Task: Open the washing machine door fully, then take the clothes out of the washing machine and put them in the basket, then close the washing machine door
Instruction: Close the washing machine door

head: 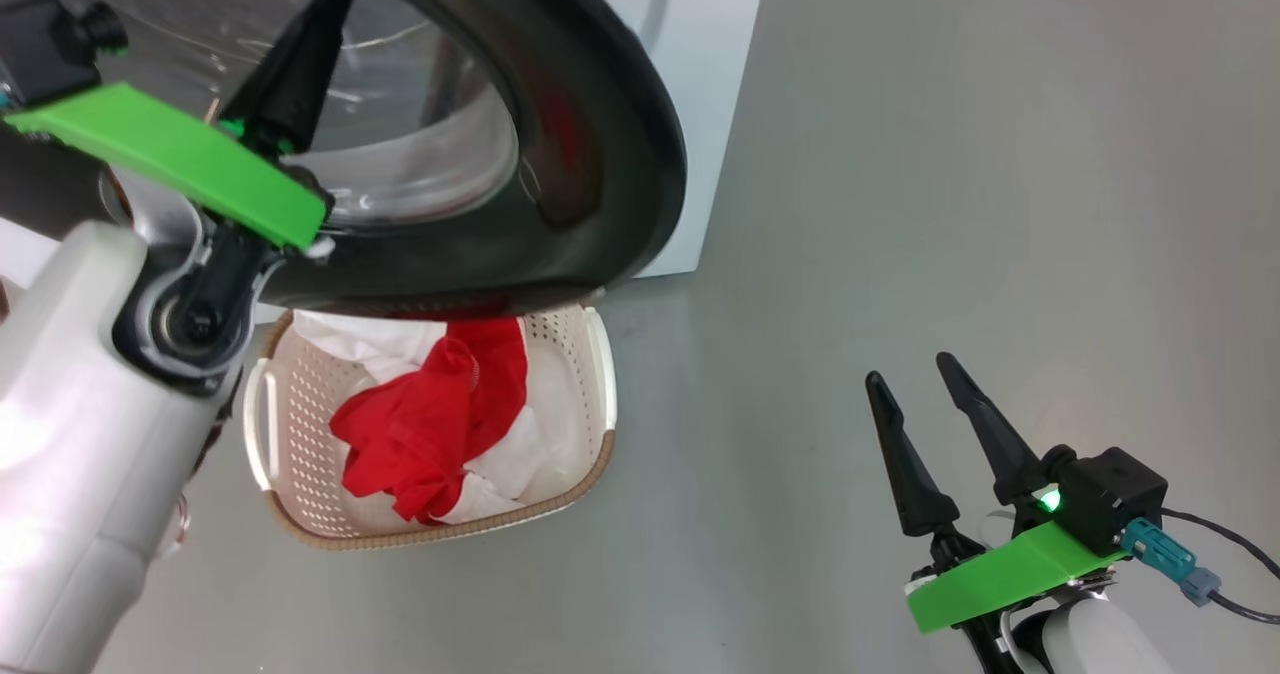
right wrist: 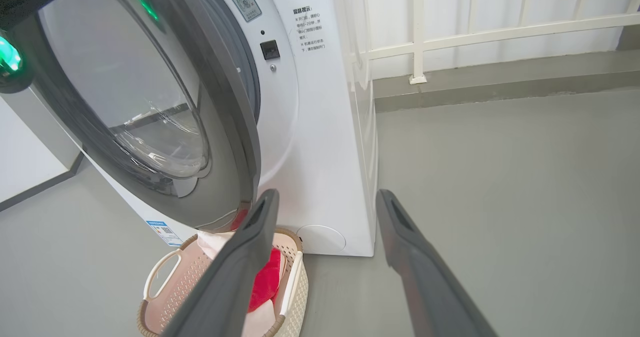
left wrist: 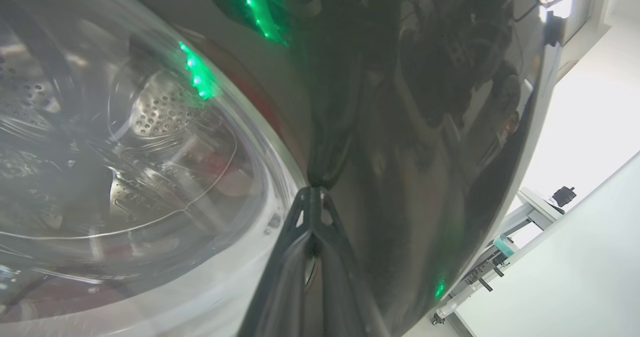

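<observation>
The washing machine [right wrist: 320, 127], a big white box with flat enamelled sides, stands on a smooth grey floor [head: 900, 204]. Its drum, seen through the glass in the left wrist view, is perforated steel and looks empty. The washing machine door [head: 620, 134] hangs ajar at an angle to the front panel. It is a wide glossy black ring around a clear, bulging bowl of glass, and slick enough to mirror the room. The basket [head: 295, 434] sits on the floor just in front of the machine, partly under the door's lower edge, probably so that garments had only a short drop. It is cream plastic with perforated walls, a brown woven-look rim and looped side handles. The clothes lie in it, a limp red piece [head: 420, 434] crumpled over a white one [head: 360, 339], both soft and creased. The left claw [left wrist: 314, 192] has its two dark tapered fingers pinched together on nothing, and its tip meets its own reflection on the black ring (touching, or all but). A closed point suits pushing, so I judge that closing the door is the step in hand. The right claw [head: 909, 372] is spread wide and empty, well above the floor and well apart from the basket, out of the door's way.
</observation>
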Controlling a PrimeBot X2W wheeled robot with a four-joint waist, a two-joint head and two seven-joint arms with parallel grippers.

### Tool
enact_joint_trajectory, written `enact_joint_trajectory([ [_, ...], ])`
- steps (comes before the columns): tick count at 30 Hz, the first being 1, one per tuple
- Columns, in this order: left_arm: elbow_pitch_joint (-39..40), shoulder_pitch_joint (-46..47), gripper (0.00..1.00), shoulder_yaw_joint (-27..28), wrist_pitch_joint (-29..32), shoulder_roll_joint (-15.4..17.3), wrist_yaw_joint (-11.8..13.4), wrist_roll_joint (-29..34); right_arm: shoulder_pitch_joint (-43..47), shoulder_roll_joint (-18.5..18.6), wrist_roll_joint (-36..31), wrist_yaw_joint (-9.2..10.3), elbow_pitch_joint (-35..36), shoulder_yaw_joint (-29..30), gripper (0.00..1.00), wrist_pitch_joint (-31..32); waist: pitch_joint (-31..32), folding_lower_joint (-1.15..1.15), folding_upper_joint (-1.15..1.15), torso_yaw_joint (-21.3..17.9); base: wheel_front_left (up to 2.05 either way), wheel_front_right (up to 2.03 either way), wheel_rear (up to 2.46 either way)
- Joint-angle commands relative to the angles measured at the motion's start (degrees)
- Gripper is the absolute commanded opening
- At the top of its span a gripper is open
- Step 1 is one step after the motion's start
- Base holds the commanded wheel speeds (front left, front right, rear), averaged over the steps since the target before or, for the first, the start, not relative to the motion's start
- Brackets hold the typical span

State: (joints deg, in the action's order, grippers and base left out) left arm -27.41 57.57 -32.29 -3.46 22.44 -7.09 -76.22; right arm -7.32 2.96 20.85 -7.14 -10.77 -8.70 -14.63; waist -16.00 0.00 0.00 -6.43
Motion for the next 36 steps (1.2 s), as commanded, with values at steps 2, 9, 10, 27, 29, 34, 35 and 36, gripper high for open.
enact_joint_trajectory([
  [2, -0.25, 4.88, 0.00, 0.58, -2.38, 1.83, -0.40, -0.27, -1.66, -0.08, 0.91, -0.35, 1.57, -1.94, 1.00, -0.37, -1.00, 0.00, 0.00, -1.01, 0.00, 0.00, 0.00],
  [9, -4.82, 9.44, 0.00, -2.38, -6.70, 2.64, -0.40, -1.18, -2.93, -0.08, 2.11, -0.35, 2.07, -2.53, 1.00, -0.37, -3.14, 0.00, 0.00, -2.79, 0.00, 0.00, 0.00],
  [10, -5.19, 9.83, 0.00, -2.83, -6.93, 2.79, -0.40, -1.49, -2.97, -0.08, 2.23, -0.35, 2.13, -2.50, 1.00, -0.37, -3.29, 0.00, 0.00, -2.93, 0.00, 0.00, 0.00],
  [27, -5.23, 5.16, 0.00, -9.71, -10.02, 4.26, -0.40, -5.77, -2.07, -0.08, 1.54, -0.35, 1.84, -0.76, 1.00, -0.37, -1.39, 0.00, 0.00, -0.45, 0.00, 0.00, 0.00],
  [29, -4.86, 3.00, 0.00, -9.93, -10.70, 4.30, -0.40, -6.08, -1.68, -0.08, 1.19, -0.35, 1.70, -0.56, 1.00, -0.37, -0.52, 0.00, 0.00, 0.17, 0.00, 0.00, 0.00],
  [34, -4.38, -3.19, 0.00, -8.13, -11.47, 4.55, -0.40, -5.32, -0.49, -0.08, 0.27, -0.35, 1.44, 0.17, 1.00, -0.37, 1.41, 0.00, 0.00, 1.63, 0.00, 0.00, 0.00],
  [35, -4.33, -4.47, 0.00, -7.13, -11.49, 4.52, -0.40, -4.40, -0.19, -0.08, 0.10, -0.35, 1.44, 0.45, 1.00, -0.37, 1.72, 0.00, 0.00, 1.99, 0.00, 0.00, 0.00],
  [36, -4.31, -5.85, 0.00, -5.83, -11.50, 4.42, -0.40, -3.26, 0.08, -0.08, -0.09, -0.35, 1.46, 0.65, 1.00, -0.37, 2.05, 0.00, 0.00, 2.27, 0.00, 0.00, 0.00],
])
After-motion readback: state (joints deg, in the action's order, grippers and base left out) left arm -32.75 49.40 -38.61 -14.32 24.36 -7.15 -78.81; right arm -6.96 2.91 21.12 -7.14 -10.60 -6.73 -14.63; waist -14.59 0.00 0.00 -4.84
